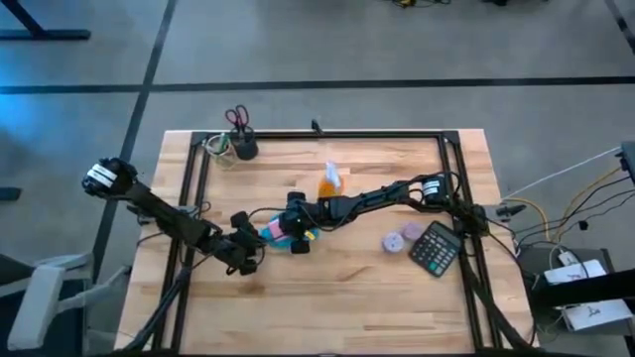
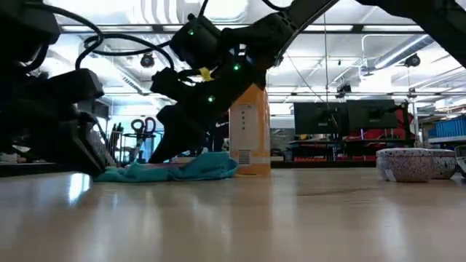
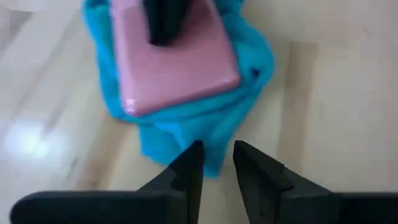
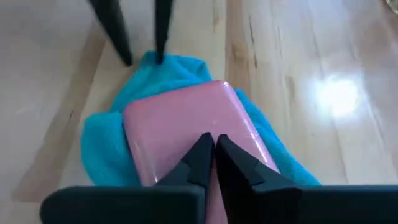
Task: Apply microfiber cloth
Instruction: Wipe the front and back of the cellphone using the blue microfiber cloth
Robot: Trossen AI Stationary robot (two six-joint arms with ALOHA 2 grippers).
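Centrally on the surface [image 1: 357, 288], the cloth [image 3: 186, 127] is seen lying crumpled, with a pink slab [image 4: 186, 127] resting on top of it. The right pincer [image 4: 213, 151] is lowered onto the slab, its fingers drawn together and pressed on the pink face with nothing gripped between them. The left pincer [image 3: 217, 163] is placed at the cloth's near edge, its fingers parted by a narrow gap and empty, the tips just at the blue fabric. In the high view both pincers are found meeting over the cloth. Just behind the cloth an orange bottle [image 1: 329, 182] is stood upright. A calculator [image 1: 435, 248] and two small round dishes [image 1: 401, 237] are laid close together, towards the right.
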